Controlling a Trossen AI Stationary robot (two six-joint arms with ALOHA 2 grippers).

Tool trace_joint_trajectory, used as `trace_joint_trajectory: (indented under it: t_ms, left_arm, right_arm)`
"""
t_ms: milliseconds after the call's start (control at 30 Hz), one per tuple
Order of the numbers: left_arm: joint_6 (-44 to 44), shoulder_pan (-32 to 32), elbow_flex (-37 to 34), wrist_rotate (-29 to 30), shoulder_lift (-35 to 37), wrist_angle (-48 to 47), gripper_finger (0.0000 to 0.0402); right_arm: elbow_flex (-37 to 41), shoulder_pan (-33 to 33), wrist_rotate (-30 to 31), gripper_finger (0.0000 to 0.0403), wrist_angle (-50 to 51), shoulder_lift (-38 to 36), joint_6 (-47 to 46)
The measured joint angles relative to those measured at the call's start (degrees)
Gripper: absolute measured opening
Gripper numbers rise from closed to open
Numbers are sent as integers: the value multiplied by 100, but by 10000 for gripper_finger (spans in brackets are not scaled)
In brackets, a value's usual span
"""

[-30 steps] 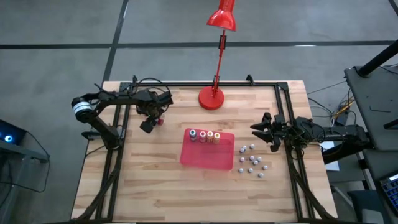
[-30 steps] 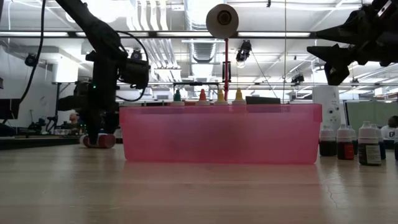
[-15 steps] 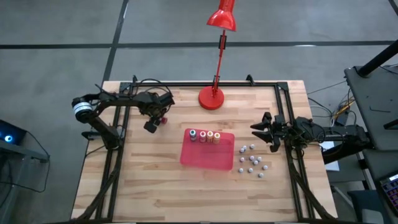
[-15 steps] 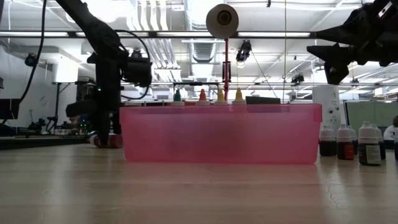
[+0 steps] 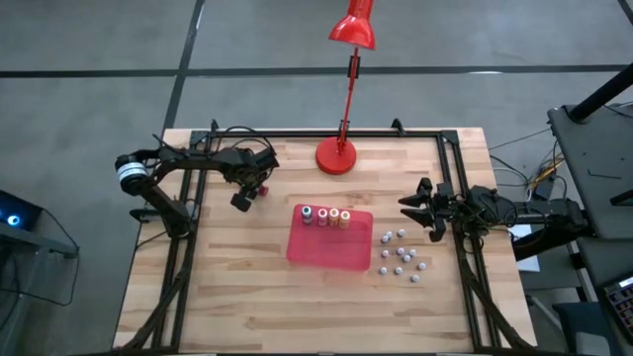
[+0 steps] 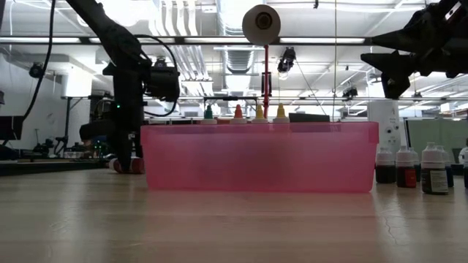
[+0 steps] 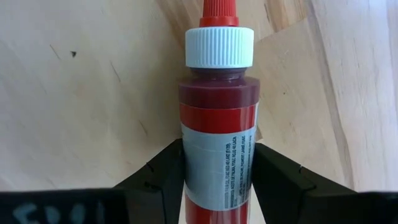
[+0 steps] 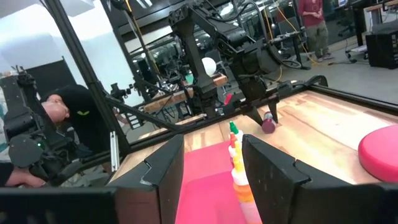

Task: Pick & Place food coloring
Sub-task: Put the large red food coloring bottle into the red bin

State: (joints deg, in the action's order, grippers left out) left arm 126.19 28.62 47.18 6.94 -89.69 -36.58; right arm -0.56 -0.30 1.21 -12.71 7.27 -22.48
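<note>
A pale wooden worktop with a dark metal frame along its edges stood on a grey floor. A red desk lamp rested at the far edge, its shade reaching out beyond the worktop. Behind lay a workshop with ceiling lights and benches; in the right wrist view a person in dark clothing bent over at the side.

A red tray sat near the middle, with bare wood open in front of it and to its left. A cluster of small white-capped bottles stood just beside the tray's right edge.

Four food coloring bottles stood upright in a row inside the tray along its far wall. A fifth, the red bottle, lay on its side on the wood, left of the tray and well apart from it. The left gripper was lowered onto it, jaws pinching the bottle's body from both sides, cap pointing away.

The right gripper hung above the right edge of the worktop, jaws spread.
</note>
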Motion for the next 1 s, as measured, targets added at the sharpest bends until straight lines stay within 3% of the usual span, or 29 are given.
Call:
trace_joint_trajectory:
  t_ms: [433,733,1000]
  left_arm:
    - [-193,-9,250,-42,-22,-39,121]
    - [-1353,-9,805,-130,225,-88,121]
    - [-3265,-75,1624,-194,611,-79,121]
  right_arm:
    - [0,0,-9,153,0,0,24]
    - [0,1,-9,153,0,0,24]
    - [0,0,-15,153,-11,0,-67]
